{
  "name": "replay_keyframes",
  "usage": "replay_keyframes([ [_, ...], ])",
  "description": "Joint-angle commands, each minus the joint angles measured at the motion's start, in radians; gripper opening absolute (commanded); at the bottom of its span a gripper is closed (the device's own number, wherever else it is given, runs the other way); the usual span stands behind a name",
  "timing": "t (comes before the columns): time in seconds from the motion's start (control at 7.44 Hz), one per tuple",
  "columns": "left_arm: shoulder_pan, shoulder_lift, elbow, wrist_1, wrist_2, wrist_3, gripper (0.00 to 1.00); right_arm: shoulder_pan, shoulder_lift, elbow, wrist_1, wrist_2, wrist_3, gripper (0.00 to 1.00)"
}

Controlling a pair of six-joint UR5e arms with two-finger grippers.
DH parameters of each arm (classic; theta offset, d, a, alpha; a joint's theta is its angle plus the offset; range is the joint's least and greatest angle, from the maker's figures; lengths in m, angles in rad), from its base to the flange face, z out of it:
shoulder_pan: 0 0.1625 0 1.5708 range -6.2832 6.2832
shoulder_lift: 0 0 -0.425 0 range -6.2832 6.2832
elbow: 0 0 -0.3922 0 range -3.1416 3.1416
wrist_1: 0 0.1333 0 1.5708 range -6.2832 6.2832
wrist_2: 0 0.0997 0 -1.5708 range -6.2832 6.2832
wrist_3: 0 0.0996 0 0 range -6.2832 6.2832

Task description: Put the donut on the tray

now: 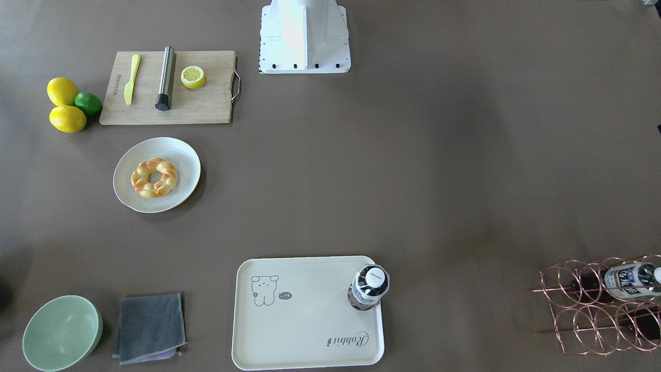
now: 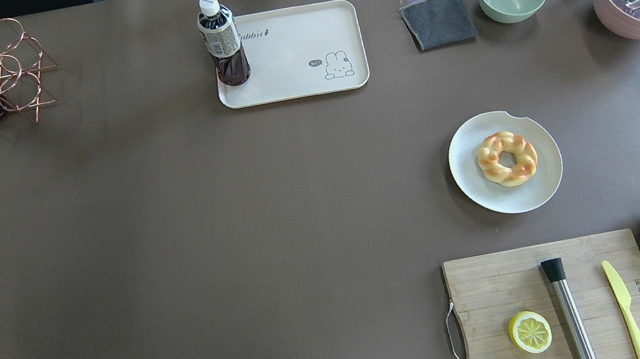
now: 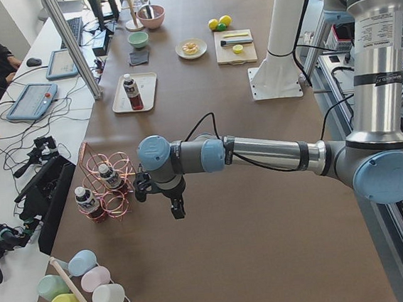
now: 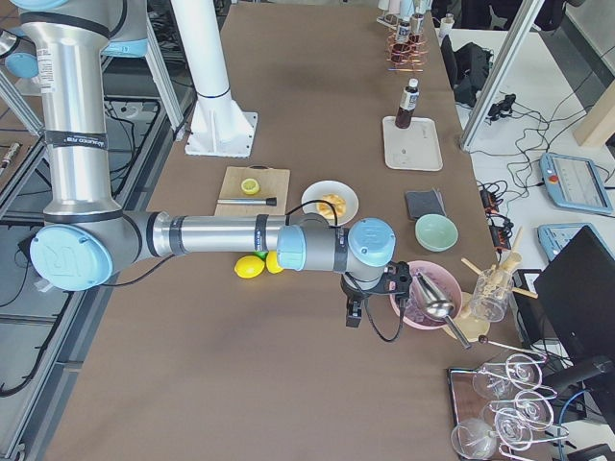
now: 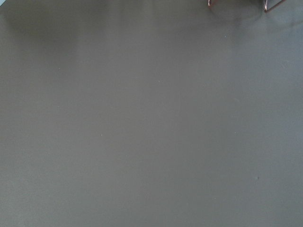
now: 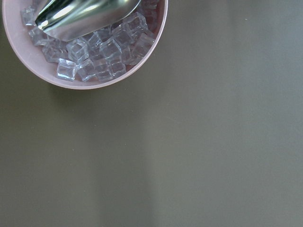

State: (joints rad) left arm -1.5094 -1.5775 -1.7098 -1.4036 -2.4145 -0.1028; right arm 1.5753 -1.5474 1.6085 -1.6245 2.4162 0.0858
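Beyond the wooden cutting board (image 2: 490,287) at the near edge, the donut (image 2: 506,158) is being carried on a round white plate (image 2: 474,192) in the worktop's right half. The tray (image 2: 298,55) is being seen at the far edge, a dark drink bottle (image 2: 222,42) standing in one corner. The left gripper (image 3: 176,209) is being held over the left end, the right gripper (image 4: 353,315) over the right end; their opening cannot be told.
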Motion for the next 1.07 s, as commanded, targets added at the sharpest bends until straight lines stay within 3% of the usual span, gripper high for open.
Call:
replay_keyframes([
  [0.0, 0.0, 0.002, 0.002, 0.002, 0.0, 0.0, 0.98, -0.003, 0.001, 0.004, 0.0, -0.009, 0.003, 1.0],
  [0.94, -0.049, 0.037, 0.001, 0.0, -0.009, 0.003, 0.98, -0.003, -0.005, 0.005, 0.0, -0.006, 0.002, 1.0],
])
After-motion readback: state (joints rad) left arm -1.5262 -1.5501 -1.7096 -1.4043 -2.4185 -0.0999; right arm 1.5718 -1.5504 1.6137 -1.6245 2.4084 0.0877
